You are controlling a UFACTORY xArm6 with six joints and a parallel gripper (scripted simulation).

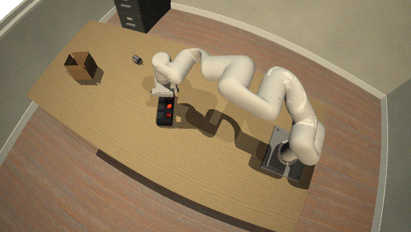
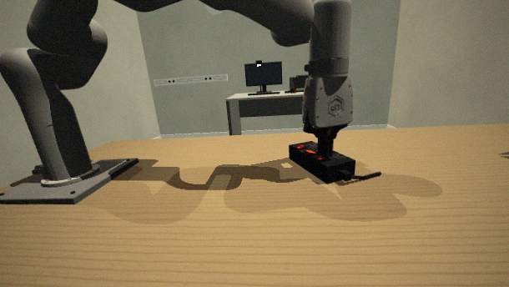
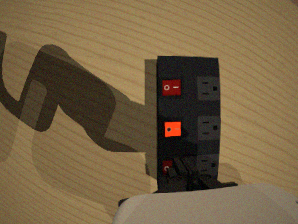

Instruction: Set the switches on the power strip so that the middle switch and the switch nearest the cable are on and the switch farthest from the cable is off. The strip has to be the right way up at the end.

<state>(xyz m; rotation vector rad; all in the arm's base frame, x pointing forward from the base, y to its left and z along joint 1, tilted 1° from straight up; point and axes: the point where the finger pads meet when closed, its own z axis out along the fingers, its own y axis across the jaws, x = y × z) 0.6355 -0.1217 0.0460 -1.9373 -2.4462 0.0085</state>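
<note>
A: How did the power strip (image 1: 164, 112) look?
B: Black, lying face up mid-desk (image 1: 101, 111), cable (image 2: 366, 175) at one end. The middle switch (image 3: 173, 128) glowed bright orange; the far switch (image 3: 170, 87) was darker red.
A: And the arm?
B: It stood upright over the strip's cable end, the pincer (image 2: 325, 154) clenched on nothing, its tip down at the nearest switch (image 3: 168, 164), half hiding it.
A: Anything nearby?
B: An open cardboard box (image 1: 81, 66) and a small dark cylinder (image 1: 137, 59), both well apart from the strip
</note>
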